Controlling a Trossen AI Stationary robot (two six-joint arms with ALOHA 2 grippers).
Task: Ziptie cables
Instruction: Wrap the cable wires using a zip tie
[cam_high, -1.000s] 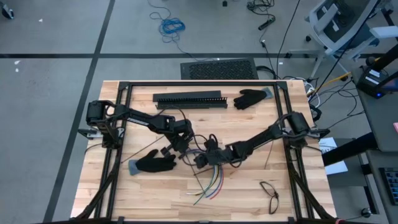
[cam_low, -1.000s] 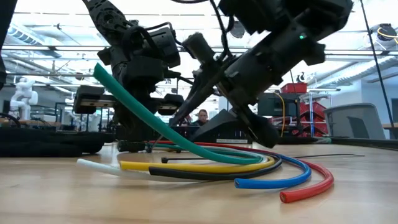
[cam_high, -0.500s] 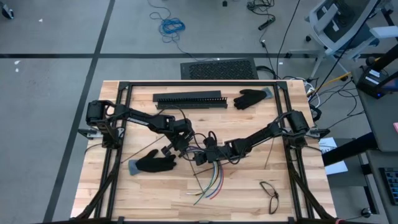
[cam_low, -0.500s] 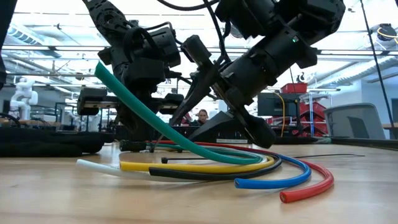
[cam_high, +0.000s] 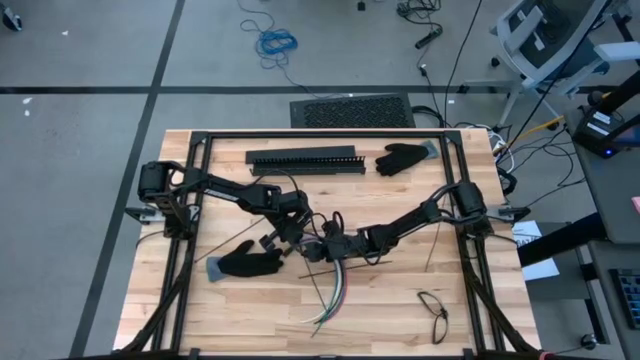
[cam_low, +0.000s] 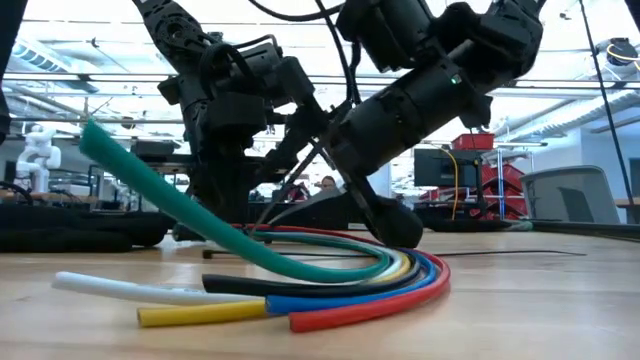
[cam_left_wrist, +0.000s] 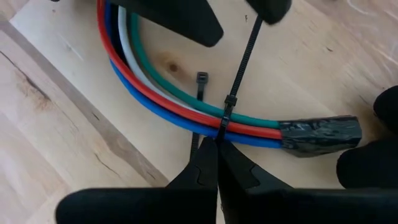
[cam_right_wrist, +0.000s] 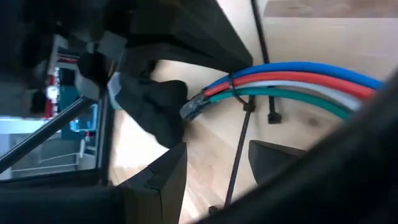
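The cables (cam_left_wrist: 155, 93) are a bundle of red, blue, white, green, yellow and black, curving on the wood. One end is wrapped in black tape (cam_left_wrist: 320, 134), and the free ends (cam_high: 335, 295) point toward the near edge. In the low view the green cable (cam_low: 150, 190) rises off the table. A black zip tie (cam_left_wrist: 225, 115) loops the bundle near the tape. My left gripper (cam_left_wrist: 216, 144) is shut on that tie. My right gripper (cam_right_wrist: 217, 154) stands open over the bundle, with the tie's long strap (cam_right_wrist: 237, 155) running between its fingers. My left gripper pinches the zip tie's loop between its two fingertips, right beside the bundle. The fingers slant down at it and lie across the cables. The bundle rests on the table. My right gripper: whether its fingers touch the strap or the cables I cannot tell.
A loose zip tie (cam_left_wrist: 201, 81) lies crossing under the cables, its head inside their curve. A black glove (cam_high: 250, 262) lies near my left gripper and another (cam_high: 400, 157) at the far right. A black slotted bar (cam_high: 305, 160) lies along the far edge. A thin dark wire loop (cam_high: 433, 310) lies at the near right.
My right gripper has gone a little toward the table's left and down, rolling as it went. The cables' free ends, fanned out before, have swung left and drawn together into a tight bundle. The taped end at my left gripper has stayed in place.
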